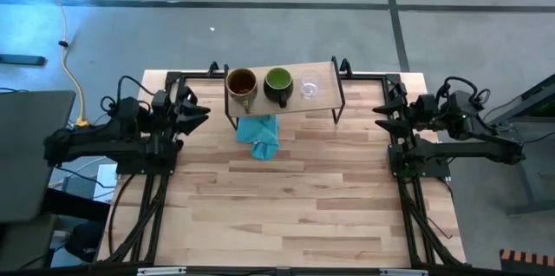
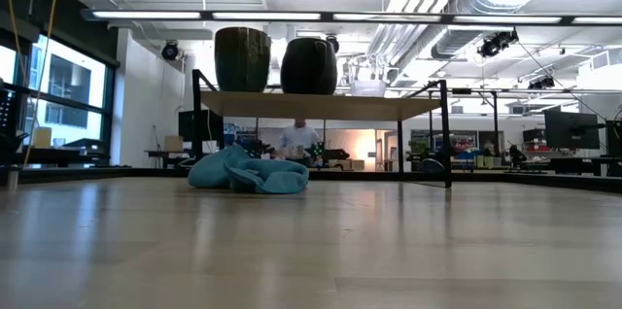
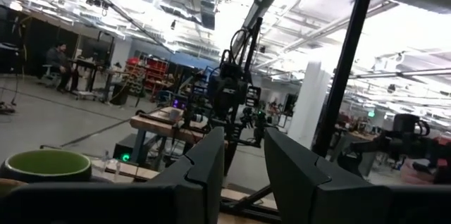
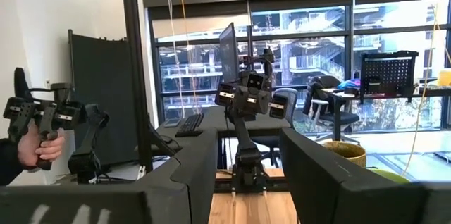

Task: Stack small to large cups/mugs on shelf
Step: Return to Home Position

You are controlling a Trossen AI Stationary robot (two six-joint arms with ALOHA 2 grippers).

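Glass cup (image 2: 367,82) faint in low view; rim seemingly blurred.

From where I stand, the 2 arms sit folded low at opposite sides, elbows bent, forearms roughly level, each pointing inward at the other. The left arm (image 1: 121,137) holds the left gripper (image 1: 201,113) aimed across toward its partner; its 2 dark fingers (image 3: 211,171) stand parted and hold nothing (the gap shows plainly past the wrist); the right arm (image 1: 473,137) mirrors that pose; the right gripper (image 1: 379,113) faces back, fingers (image 4: 320,178) likewise spread and empty; the 2 grippers hang well apart.
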